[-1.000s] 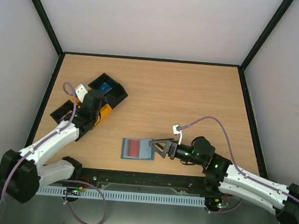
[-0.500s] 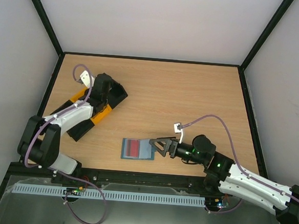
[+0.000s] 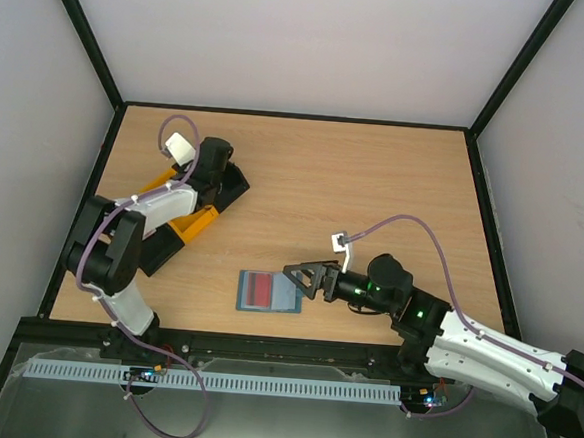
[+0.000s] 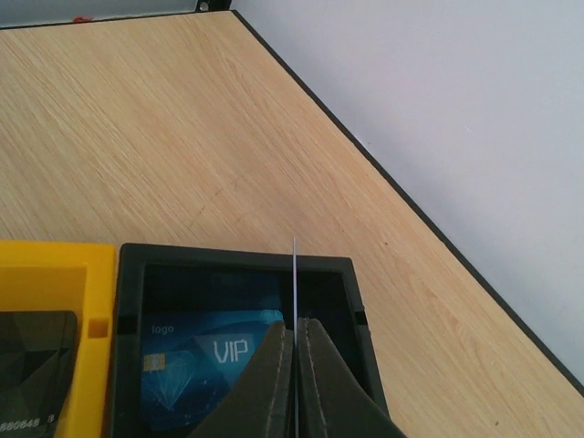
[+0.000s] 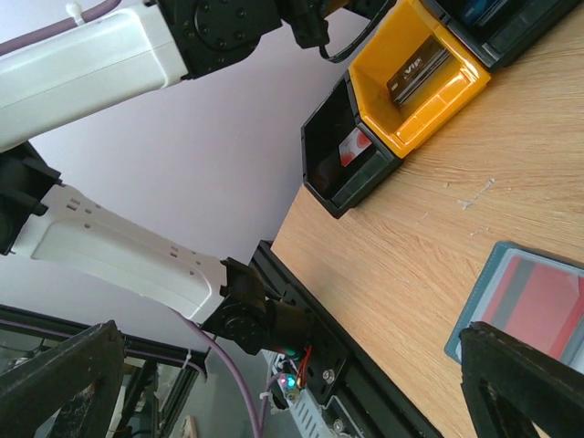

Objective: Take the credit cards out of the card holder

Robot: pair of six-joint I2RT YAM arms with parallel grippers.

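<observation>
My right fingers (image 3: pixel 298 280) hang high over the counter (image 3: pixel 375 185) close to its near edge, spread wide with nothing between them. Their tips sit well above the right edge of the card holder (image 3: pixel 280 300), not touching it. The card holder lies open and flat near the middle of the near edge, and a red card (image 3: pixel 258 290) shows on its left half.

Further on, toward the left edge, three trays stand in a slanted row running away from the near left toward the far right. The nearest is a black tray (image 5: pixel 321 146) with a white and red card (image 5: pixel 354 146) inside it. Touching it on the far side is a yellow tray (image 5: pixel 436 102), where a dark card (image 5: pixel 418 71) leans at a tilt. Beyond that comes a second black tray (image 4: pixel 237 258), with a blue card (image 4: pixel 201 365) marked VIP lying flat on its floor.

My left fingers (image 4: pixel 290 338) are above this farthest tray, pinched together on a thin credit card (image 4: pixel 295 274). I see that card edge-on only, as a pale line rising past the fingertips, so its face and colour are hidden from me. It is held upright over the right part of the tray, above the blue card, and I cannot tell how far it stands clear of it.
</observation>
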